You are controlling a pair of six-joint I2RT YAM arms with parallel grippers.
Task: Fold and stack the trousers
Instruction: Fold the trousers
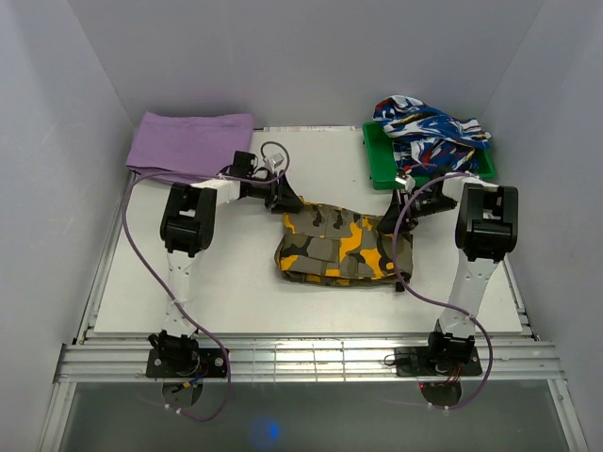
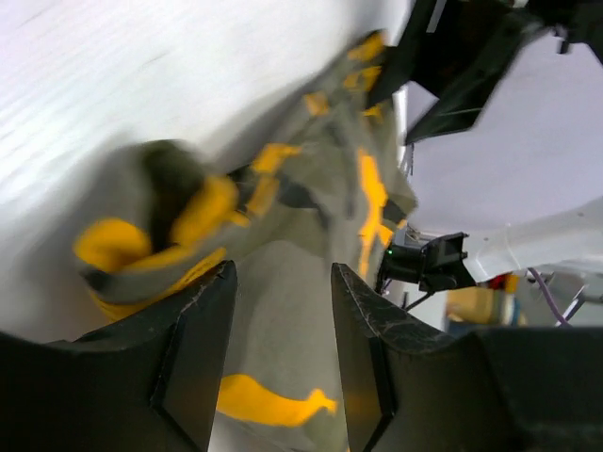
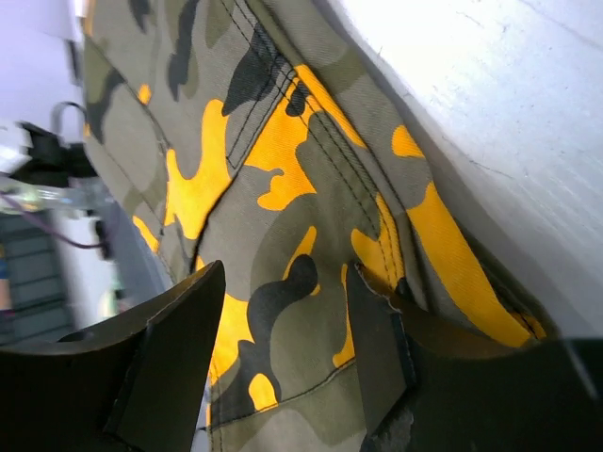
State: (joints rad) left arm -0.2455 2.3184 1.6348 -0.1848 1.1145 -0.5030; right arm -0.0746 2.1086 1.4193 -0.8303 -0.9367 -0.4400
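The camouflage trousers (image 1: 344, 245) lie folded into a compact rectangle in the middle of the table. My left gripper (image 1: 283, 200) is at their far left corner. In the left wrist view the gripper (image 2: 283, 273) is open, with olive and yellow fabric (image 2: 283, 188) showing in the gap between the fingers; the view is blurred. My right gripper (image 1: 394, 218) is at the far right corner. In the right wrist view the gripper (image 3: 285, 273) is open, low over the trousers (image 3: 264, 169), its right finger (image 3: 377, 330) against a folded edge.
A plain purple cloth (image 1: 188, 141) lies folded at the back left. A green tray (image 1: 380, 168) at the back right holds a blue, white and red garment (image 1: 429, 127). Grey walls close in on the left, right and back.
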